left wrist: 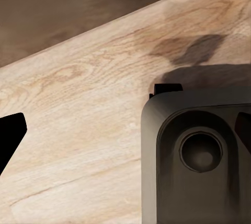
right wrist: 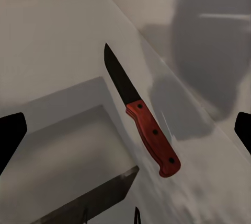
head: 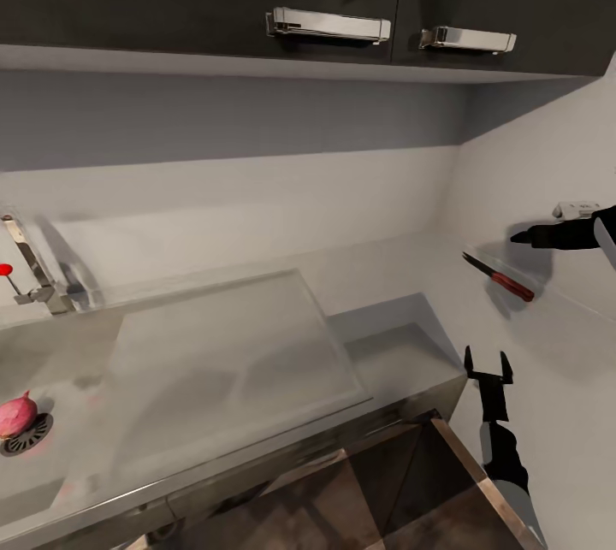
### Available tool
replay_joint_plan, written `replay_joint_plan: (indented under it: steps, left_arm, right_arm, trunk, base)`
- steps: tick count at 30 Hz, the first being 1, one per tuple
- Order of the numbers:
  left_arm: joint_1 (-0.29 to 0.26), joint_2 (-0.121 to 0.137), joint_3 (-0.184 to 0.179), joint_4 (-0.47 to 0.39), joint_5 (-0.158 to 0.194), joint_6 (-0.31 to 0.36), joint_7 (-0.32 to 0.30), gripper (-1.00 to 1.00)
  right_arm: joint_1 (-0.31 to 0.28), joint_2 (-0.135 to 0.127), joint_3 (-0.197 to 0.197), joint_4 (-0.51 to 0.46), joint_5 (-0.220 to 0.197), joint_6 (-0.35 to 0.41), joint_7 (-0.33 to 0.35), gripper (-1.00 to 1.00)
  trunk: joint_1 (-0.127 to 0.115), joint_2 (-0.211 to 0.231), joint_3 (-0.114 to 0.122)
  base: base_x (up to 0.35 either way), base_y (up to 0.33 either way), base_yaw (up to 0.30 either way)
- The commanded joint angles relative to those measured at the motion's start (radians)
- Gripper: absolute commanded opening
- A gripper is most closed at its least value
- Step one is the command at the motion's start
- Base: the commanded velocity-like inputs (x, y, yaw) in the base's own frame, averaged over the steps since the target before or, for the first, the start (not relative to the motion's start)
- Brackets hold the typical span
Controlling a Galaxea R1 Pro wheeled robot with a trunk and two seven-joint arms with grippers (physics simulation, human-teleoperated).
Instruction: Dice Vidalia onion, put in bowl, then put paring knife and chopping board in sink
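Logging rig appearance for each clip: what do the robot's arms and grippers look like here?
In the head view both arms are matte black with pale grey shell panels. The left gripper ends in two short, pointed black jaws on a narrow black wrist. The right gripper tapers to a dark pointed tip. No cables or markings are visible.

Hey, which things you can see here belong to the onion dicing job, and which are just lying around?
Job:
- Vidalia onion, in the sink by the drain
- paring knife, on the countertop
- right gripper, near the knife

Lying around:
- tap with red knob
- upper cabinet handles
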Motion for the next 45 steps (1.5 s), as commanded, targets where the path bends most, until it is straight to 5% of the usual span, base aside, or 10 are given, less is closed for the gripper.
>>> replay_joint_plan:
  steps: [1, 45]
  left_arm:
    - [0.0, 0.0, 0.0, -0.002, 0.0, -0.001, 0.0, 1.0]
    - [0.0, 0.0, 0.001, -0.002, 0.002, -0.001, 0.0, 1.0]
  right_arm:
    - [-0.001, 0.0, 0.002, -0.001, 0.011, 0.002, 0.008, 1.0]
    - [-0.001, 0.001, 0.002, -0.001, 0.009, 0.002, 0.01, 1.0]
  trunk:
    - [0.0, 0.0, -0.001]
    - [0.0, 0.0, -0.019]
  base:
    - [0.0, 0.0, 0.0]
    - [0.004, -0.008, 0.0]
